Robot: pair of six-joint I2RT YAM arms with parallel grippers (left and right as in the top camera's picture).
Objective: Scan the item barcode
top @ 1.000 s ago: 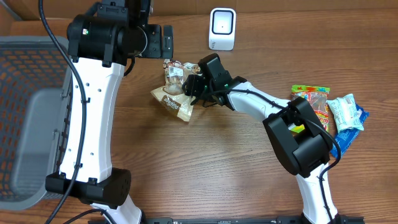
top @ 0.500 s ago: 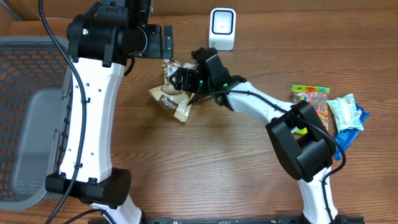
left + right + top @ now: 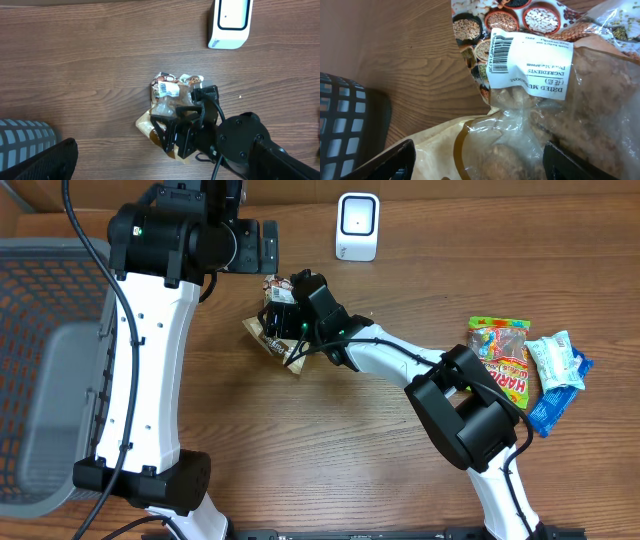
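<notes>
The wood-grain tabletop (image 3: pixel 330 440) carries everything, and a grey mesh basket (image 3: pixel 40 300) sits at its left edge, likely there for scanned goods. The right end effector (image 3: pixel 283 315) lies low over the bag of dried mushrooms (image 3: pixel 170 92), fingers spread wide on either side of the crinkly clear film without pinching it, probably set to take hold. The left end effector (image 3: pixel 258 248) hangs open and empty just behind the bag. The bag lies crumpled mid-table, near the boxy white scanner (image 3: pixel 357 226) of smooth hard plastic. Its white paper label (image 3: pixel 530 62) faces up, so I judge that it needs turning toward the scanner
</notes>
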